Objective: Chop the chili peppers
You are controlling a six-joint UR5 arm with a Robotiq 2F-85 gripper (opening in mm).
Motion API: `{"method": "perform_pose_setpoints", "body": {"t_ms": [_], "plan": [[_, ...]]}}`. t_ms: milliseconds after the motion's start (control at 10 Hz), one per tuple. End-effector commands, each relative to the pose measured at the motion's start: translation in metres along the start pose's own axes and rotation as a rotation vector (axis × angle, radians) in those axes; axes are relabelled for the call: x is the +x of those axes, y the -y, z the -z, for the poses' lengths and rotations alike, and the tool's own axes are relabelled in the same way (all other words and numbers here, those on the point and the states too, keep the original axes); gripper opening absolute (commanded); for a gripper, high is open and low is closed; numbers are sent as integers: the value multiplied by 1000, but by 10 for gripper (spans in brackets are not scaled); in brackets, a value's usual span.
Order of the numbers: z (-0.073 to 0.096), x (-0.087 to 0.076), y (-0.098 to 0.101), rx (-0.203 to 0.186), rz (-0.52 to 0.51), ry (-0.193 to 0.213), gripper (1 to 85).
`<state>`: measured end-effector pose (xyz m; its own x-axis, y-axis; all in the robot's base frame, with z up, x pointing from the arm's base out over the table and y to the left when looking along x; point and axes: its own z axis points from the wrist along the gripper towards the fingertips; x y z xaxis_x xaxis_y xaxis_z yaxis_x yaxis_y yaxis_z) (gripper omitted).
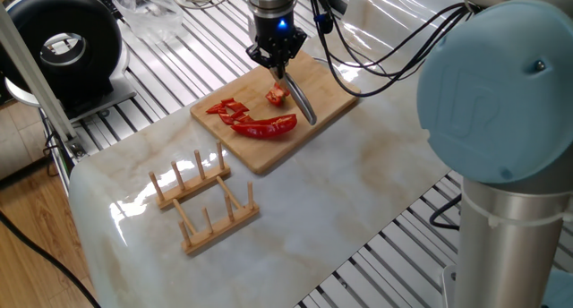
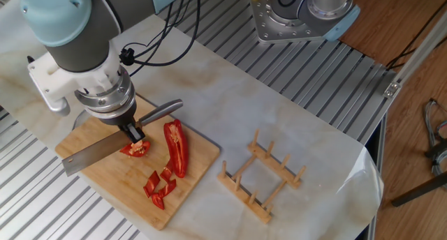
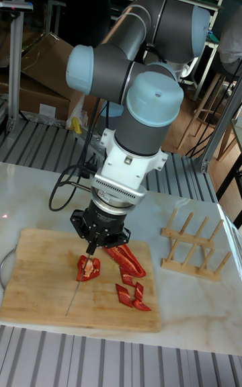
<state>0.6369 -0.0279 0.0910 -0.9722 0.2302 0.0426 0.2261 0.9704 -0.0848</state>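
On the bamboo cutting board [image 1: 327, 91] [image 2: 105, 177] [image 3: 33, 279] lie the chili peppers: a long curved red half [image 1: 271, 125] [image 2: 175, 148] [image 3: 130, 259], a few cut bits [image 1: 227, 108] [image 2: 158, 186] [image 3: 131, 295], and a short chunk [image 1: 277, 96] [image 2: 137, 149] [image 3: 87, 268]. My gripper [image 1: 277, 68] [image 2: 135, 133] [image 3: 93, 247] is shut on a knife [image 1: 299, 102] [image 2: 94, 153] [image 3: 75, 293]. The blade stands right against the short chunk, its handle [image 2: 160, 111] sticking out behind the fingers.
A wooden dish rack [image 1: 204, 199] [image 2: 261, 174] [image 3: 193, 240] stands on the marble tabletop beside the board. A black round device [image 1: 61, 45] sits at the far corner. Cables [image 1: 385, 53] trail behind the arm.
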Motion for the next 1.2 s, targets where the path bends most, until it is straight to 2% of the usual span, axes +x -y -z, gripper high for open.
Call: {"method": "perform_pose_setpoints", "body": {"t_ms": [0, 500, 600, 700, 800, 1000, 1100], "plan": [[3, 0, -2, -2, 3, -4, 13], [10, 3, -3, 1, 45, -15, 13], [11, 0, 0, 12, 88, 1, 13], [11, -10, 5, 39, 155, 38, 13], [11, -9, -2, 15, 173, 36, 13], [10, -12, -5, 11, 204, 44, 13], [11, -11, -9, -4, 209, 42, 13]]}}
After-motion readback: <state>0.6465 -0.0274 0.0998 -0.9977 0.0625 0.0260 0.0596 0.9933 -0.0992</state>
